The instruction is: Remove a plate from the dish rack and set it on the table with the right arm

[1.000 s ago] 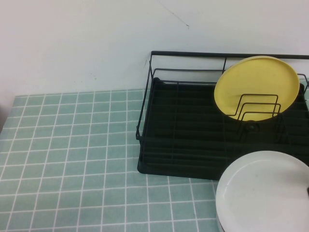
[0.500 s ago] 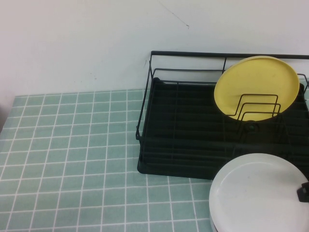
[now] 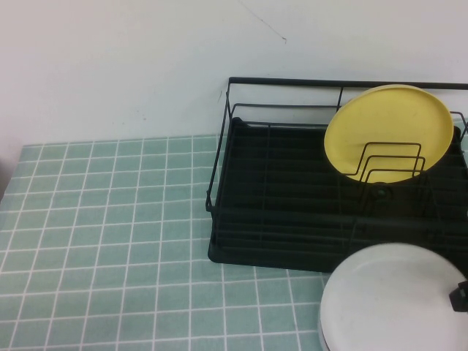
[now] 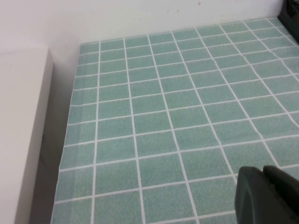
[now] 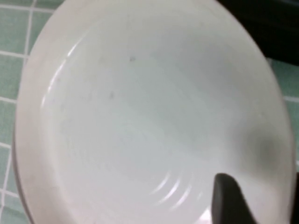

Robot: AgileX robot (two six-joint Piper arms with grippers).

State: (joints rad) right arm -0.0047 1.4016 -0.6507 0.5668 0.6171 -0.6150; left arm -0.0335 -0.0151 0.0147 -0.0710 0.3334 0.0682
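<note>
The white plate (image 3: 387, 300) is at the bottom right of the high view, facing up, just in front of the black dish rack (image 3: 285, 219) and over the green tiled table (image 3: 110, 241). My right gripper (image 3: 461, 296) is shut on the plate's rim at its right side; only a black bit of it shows. In the right wrist view the plate (image 5: 140, 116) fills the picture, with one black finger (image 5: 229, 200) lying on its face. I cannot tell whether the plate touches the tiles. My left gripper (image 4: 268, 193) is shut and empty, out of the high view, in front of the tiles seen there.
A yellow plate (image 3: 387, 128) stands upright in the rack's wire dividers at the back right. A white wall runs behind the table. In the left wrist view the table's left edge (image 4: 70, 116) borders a pale ledge (image 4: 23, 130).
The white plate has moved down and toward the front of the table, away from the rack. A bit of my right gripper is still in view at the right edge.
</note>
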